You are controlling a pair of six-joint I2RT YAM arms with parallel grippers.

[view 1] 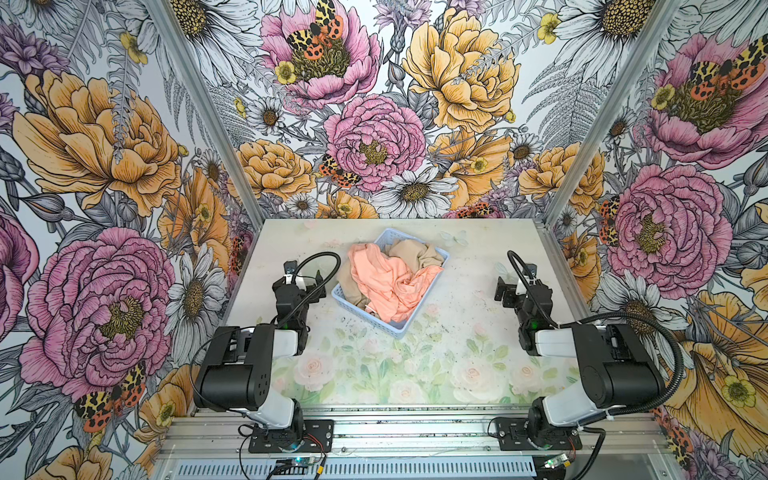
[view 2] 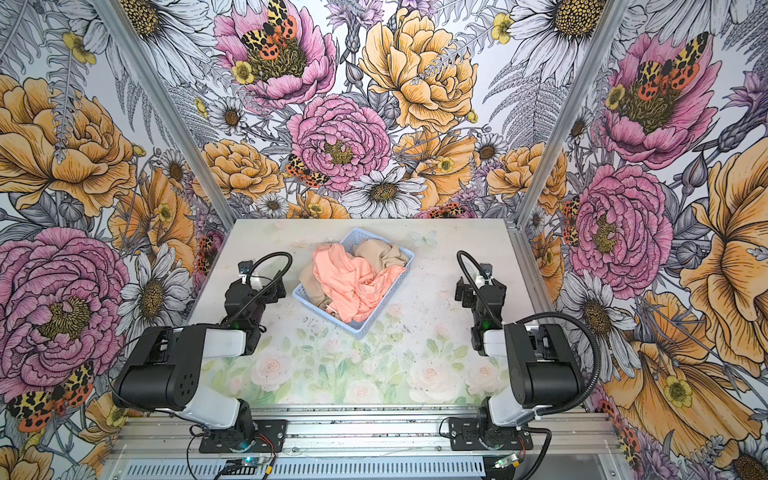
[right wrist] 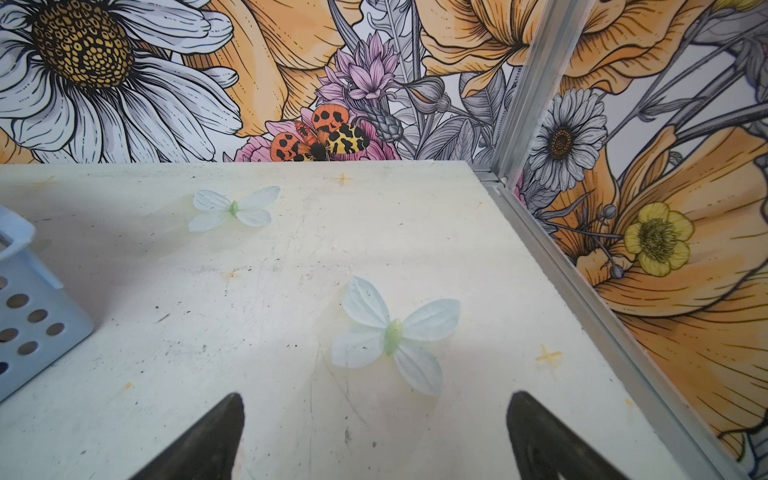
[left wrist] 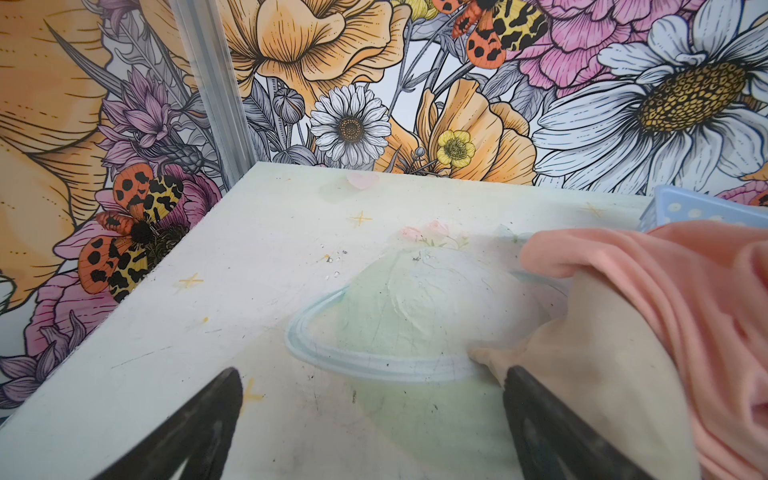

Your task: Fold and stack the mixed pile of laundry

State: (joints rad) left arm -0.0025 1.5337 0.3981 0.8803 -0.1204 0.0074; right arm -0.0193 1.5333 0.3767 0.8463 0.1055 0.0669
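Note:
The mixed laundry pile sits crumpled in a light blue perforated basket (view 1: 392, 328) (view 2: 359, 328) at the table's middle back. A peach-pink T-shirt (view 1: 386, 282) (view 2: 353, 286) lies on top, spilling over the rim. Beige shorts (view 1: 415, 251) (view 2: 378, 253) are bunched under and behind it. My left gripper (view 1: 309, 284) (view 2: 270, 291) hovers just left of the basket, open and empty. In the left wrist view its one fingertip (left wrist: 519, 382) stands beside the hanging beige cloth (left wrist: 590, 353) and the T-shirt (left wrist: 665, 282). My right gripper (view 1: 505, 291) (view 2: 463, 293) (right wrist: 377, 395) is open over bare table, well right of the basket (right wrist: 25, 316).
The table (view 1: 415, 374) has a pale rose print and flat printed butterflies (right wrist: 390, 336). Flowered walls with metal corner posts (view 1: 199, 104) close in the left, back and right sides. The arm bases stand on a metal rail (view 1: 415, 432) at the front edge.

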